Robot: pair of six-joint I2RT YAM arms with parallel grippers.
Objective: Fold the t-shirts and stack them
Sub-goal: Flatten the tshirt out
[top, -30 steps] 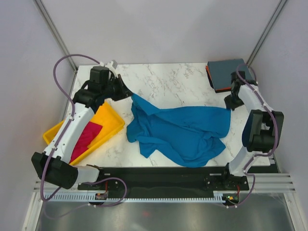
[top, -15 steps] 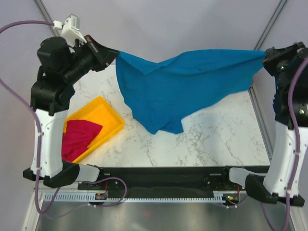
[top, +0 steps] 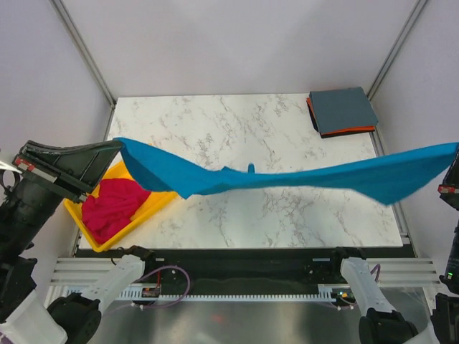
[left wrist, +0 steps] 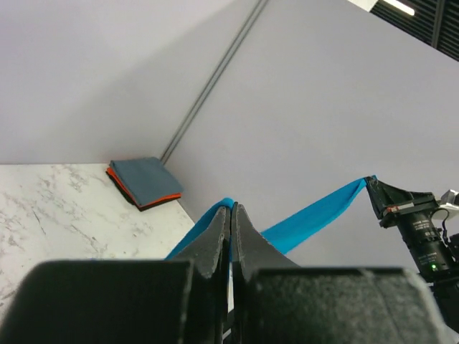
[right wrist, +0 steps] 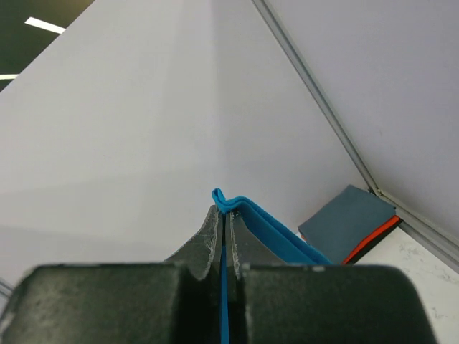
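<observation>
Table: white marble-patterned tabletop (top: 237,122), beneath everything else.
Blue tee: bright blue soft cloth t-shirt (top: 287,179), lifted clear of the table and stretched left to right in the air between the two grippers, dipping a little at its middle.
Tray: yellow plastic tray (top: 159,201) at the table's near left edge.
Magenta tee: magenta-red cloth t-shirt (top: 111,208), crumpled inside the tray.
Grey tee: slate grey-blue folded t-shirt (top: 343,111) at the far right corner, lying on the orange one.
Orange tee: orange folded t-shirt (top: 351,131), only its edge showing.
Left gripper (left wrist: 231,218): jaws pinched tight on the blue cloth's left end.
Right gripper (right wrist: 221,218): jaws pressed together on its right end.
</observation>
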